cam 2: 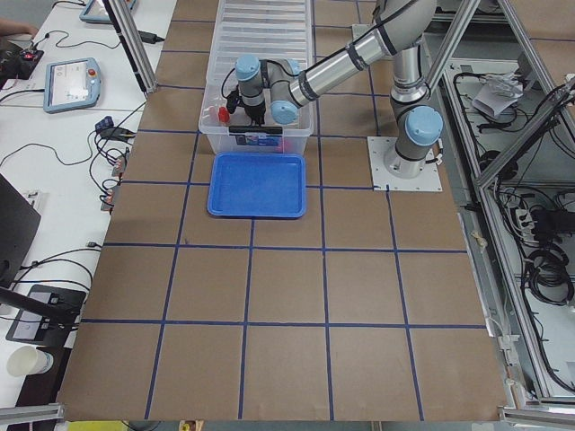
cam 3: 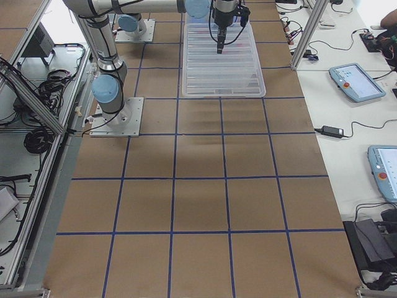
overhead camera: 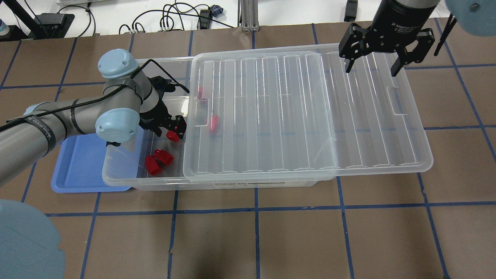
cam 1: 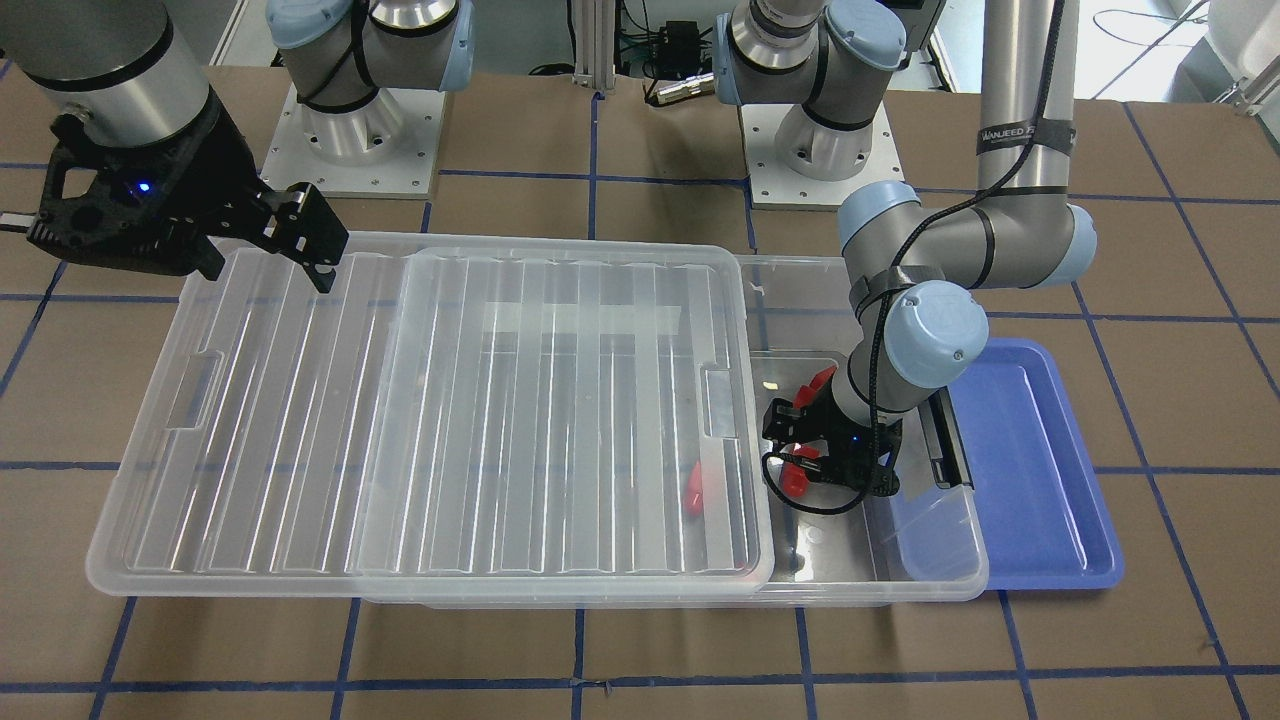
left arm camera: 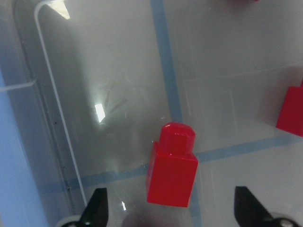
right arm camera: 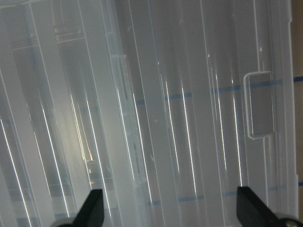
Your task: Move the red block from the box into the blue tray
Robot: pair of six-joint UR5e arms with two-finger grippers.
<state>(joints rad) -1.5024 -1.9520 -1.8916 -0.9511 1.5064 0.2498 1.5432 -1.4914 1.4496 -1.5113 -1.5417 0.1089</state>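
Note:
The box (overhead camera: 162, 182) is a clear bin with its ribbed lid (overhead camera: 302, 112) slid toward my right, leaving its left end uncovered. My left gripper (overhead camera: 174, 130) is open inside that end. In the left wrist view, one red block (left arm camera: 173, 165) lies on the bin floor between the open fingertips (left arm camera: 99, 208), not gripped. Two more red blocks (overhead camera: 158, 161) lie close by, and others (overhead camera: 213, 123) show through the lid. The blue tray (overhead camera: 77, 166) lies empty beside the bin's open end. My right gripper (overhead camera: 371, 66) is open and empty above the lid's far right part.
The bin's black latch bar (cam 1: 940, 440) is at the end next to the blue tray (cam 1: 1040, 470). The lid overhangs the bin on my right side (cam 1: 230, 400). The brown table (overhead camera: 271, 240) has blue tape lines.

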